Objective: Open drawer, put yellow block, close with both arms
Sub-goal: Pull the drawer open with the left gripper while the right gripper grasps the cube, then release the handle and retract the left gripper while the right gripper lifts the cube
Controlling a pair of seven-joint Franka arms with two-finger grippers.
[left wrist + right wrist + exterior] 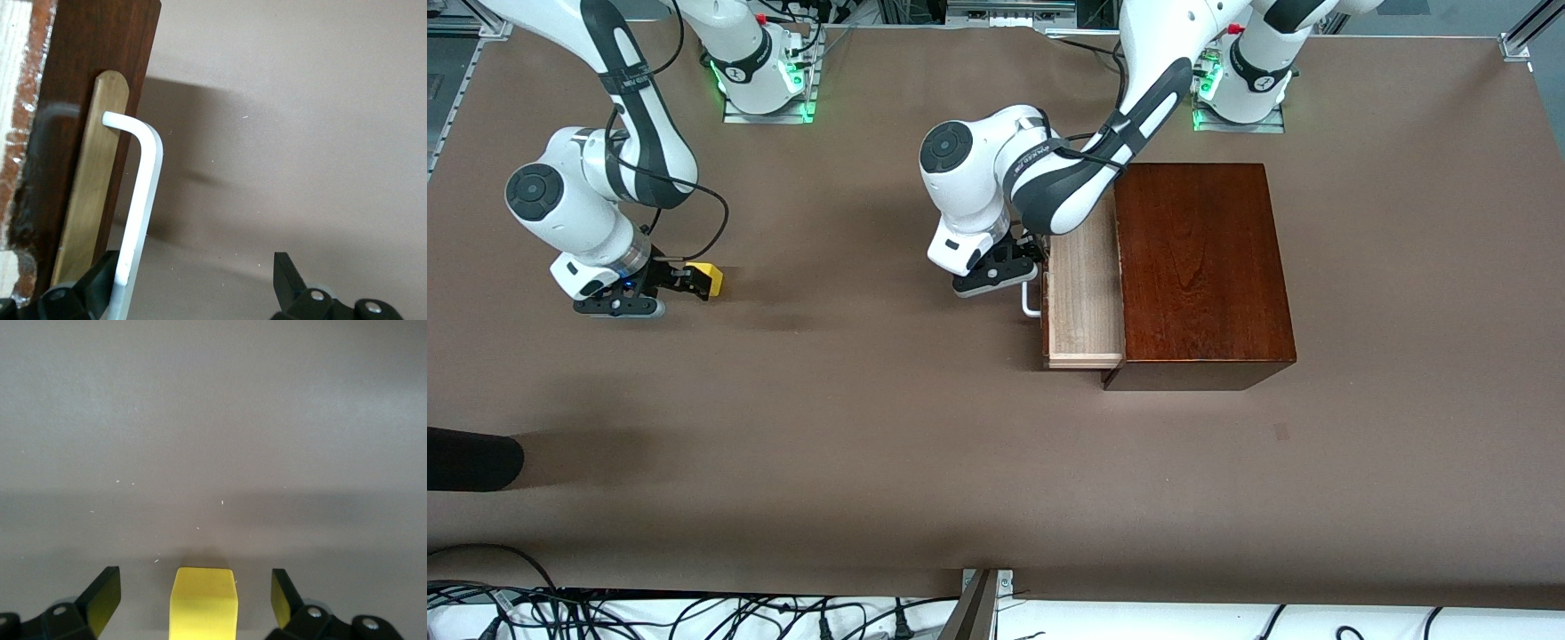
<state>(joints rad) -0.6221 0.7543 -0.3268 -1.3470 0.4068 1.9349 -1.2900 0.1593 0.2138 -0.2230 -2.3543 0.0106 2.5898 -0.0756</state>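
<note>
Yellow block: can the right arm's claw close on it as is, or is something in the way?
Probably yes. The right claw is open with the yellow block sitting between its fingers, a gap showing on each side. Only bare table surrounds the block, so nothing looks to be in the way.

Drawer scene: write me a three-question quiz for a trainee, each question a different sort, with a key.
1. True or false: the drawer is fully shut inside the wooden box.
2. Multiple choice: where does the yellow block sit? A) in the drawer B) on the table, between the right gripper's open fingers C) on top of the wooden box
3. Fill in: the left gripper stands open at the drawer's white ____.

Key
1. False: it is pulled partly out, and its pale tray shows.
2. B
3. handle
</note>
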